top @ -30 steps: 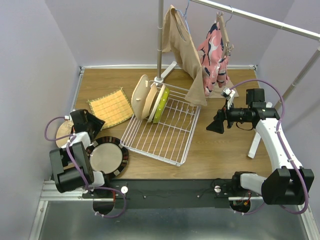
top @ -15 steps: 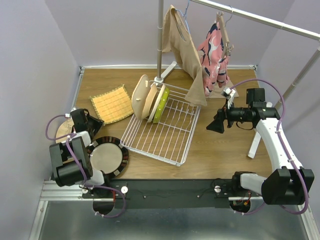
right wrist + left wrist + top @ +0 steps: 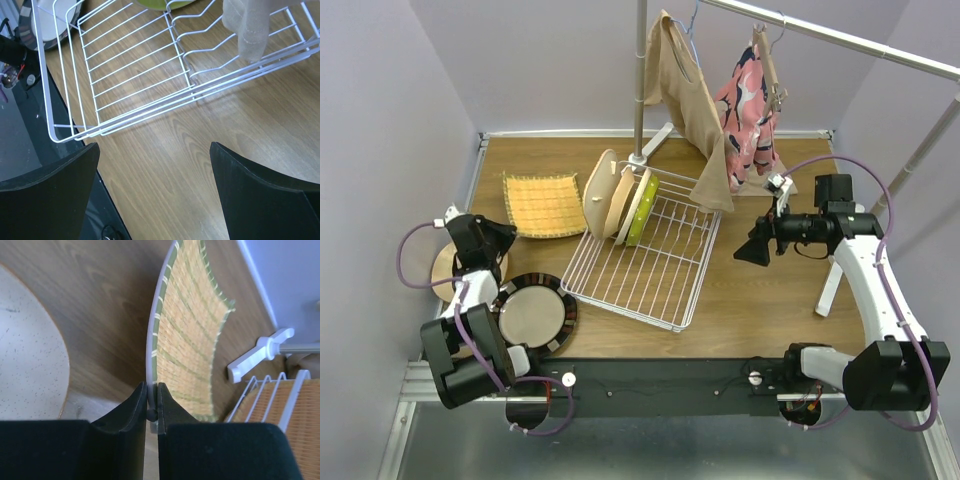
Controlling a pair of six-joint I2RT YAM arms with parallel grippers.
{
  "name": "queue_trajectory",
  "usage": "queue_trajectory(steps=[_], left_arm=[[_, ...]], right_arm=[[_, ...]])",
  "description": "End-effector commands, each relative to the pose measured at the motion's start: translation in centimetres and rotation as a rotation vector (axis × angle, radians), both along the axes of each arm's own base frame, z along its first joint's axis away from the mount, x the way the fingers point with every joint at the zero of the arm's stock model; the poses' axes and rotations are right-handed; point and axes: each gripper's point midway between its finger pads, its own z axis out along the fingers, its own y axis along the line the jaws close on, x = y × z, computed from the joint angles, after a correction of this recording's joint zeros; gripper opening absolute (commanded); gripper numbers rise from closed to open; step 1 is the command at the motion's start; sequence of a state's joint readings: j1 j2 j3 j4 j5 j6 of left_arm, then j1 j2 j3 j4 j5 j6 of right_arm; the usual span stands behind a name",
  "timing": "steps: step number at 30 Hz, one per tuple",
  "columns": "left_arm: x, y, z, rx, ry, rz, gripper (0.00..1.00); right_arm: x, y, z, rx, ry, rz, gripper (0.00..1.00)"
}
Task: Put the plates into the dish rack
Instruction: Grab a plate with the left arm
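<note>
Shifted backward since the earlier frame, the woven-patterned plate (image 3: 192,340) is pinched at its edge by the left claw (image 3: 151,410). A speckled plate (image 3: 25,355) lies flat just left of that claw. The right claw (image 3: 154,150) stands spread near the rack (image 3: 130,75).

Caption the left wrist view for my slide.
Left gripper pinching the woven-patterned plate by its edge, a speckled cream plate flat beside it.
</note>
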State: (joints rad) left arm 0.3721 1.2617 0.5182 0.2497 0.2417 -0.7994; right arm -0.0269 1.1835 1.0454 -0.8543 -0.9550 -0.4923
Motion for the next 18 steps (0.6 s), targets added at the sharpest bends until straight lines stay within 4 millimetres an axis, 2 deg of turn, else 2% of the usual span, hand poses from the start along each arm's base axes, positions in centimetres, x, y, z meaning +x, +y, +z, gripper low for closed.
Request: queue_trajectory(steps=[1, 7, 11, 15, 18], left_arm=[[1.3, 0.1, 6.0, 0.008, -0.156, -0.021, 0.0], [1.4, -0.1, 9.3, -0.029, -0.239, -0.029, 0.0], [1.5, 0.0, 10.2, -0.049, -0.26, -0.027, 0.0], [1.4, 0.0, 9.2, -0.043, -0.238, -0.038, 0.0], [1.5, -0.1, 7.5, -0.02, -0.197, -0.064, 0.0]], right_arm=[[-0.2, 0.2, 1.7, 0.0, -0.038, 0.03, 1.0], [-0.3, 0.4, 2.3, -0.007, -0.051, 0.059, 1.0], [-0.2, 0.5, 2.3, -0.007, -0.051, 0.068, 1.0], [-0.2, 0.5, 2.4, -0.003, -0.051, 0.071, 1.0], [-0.2, 0.6, 2.3, -0.004, -0.048, 0.073, 1.0]])
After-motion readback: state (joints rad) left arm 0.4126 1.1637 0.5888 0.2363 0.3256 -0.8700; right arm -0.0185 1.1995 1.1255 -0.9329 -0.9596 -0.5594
